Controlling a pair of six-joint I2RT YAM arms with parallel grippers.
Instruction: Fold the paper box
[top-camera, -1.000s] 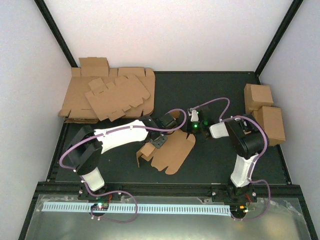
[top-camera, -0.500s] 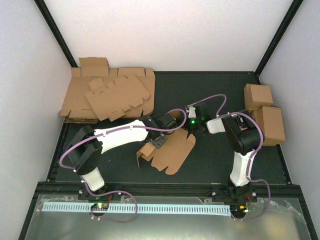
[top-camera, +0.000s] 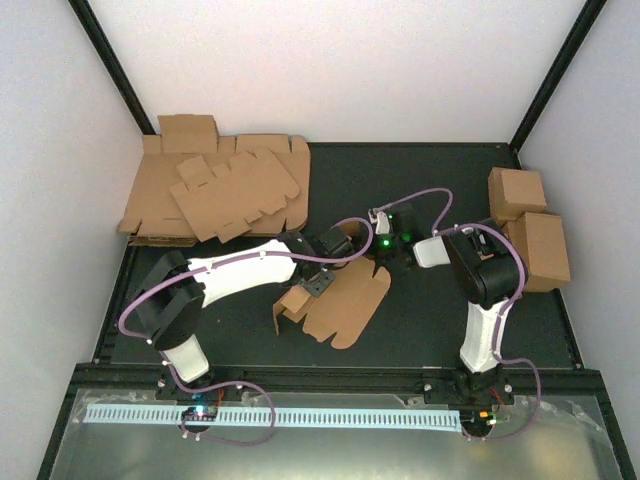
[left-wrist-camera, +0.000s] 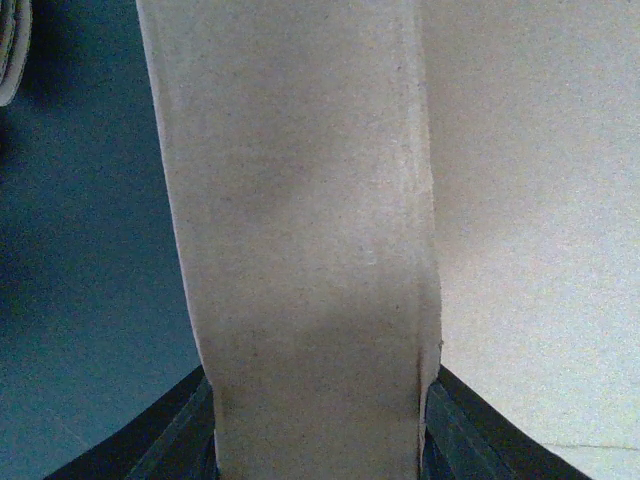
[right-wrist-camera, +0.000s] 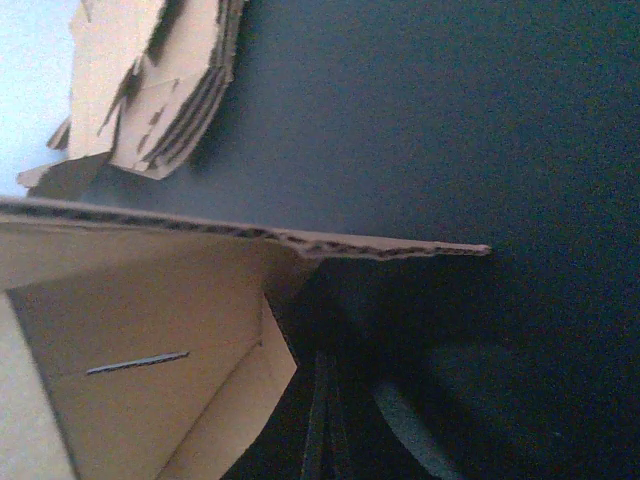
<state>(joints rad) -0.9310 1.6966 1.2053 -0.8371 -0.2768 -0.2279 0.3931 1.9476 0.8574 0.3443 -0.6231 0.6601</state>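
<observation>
The left arm is seen rising from its base at the lower left of the top view. It is bent at a dark elbow and stretched toward the centre of the frame. Its wrist is turned downward, and the left gripper is set just below centre. In the left wrist view both fingers are pressed against the sides of a panel of the paper box. The right arm is raised from the lower right, folded at its elbow and reached leftward. The right gripper is held near centre. Only blurred dark shapes are shown at the bottom of the right wrist view, so its jaw gap cannot be judged.
</observation>
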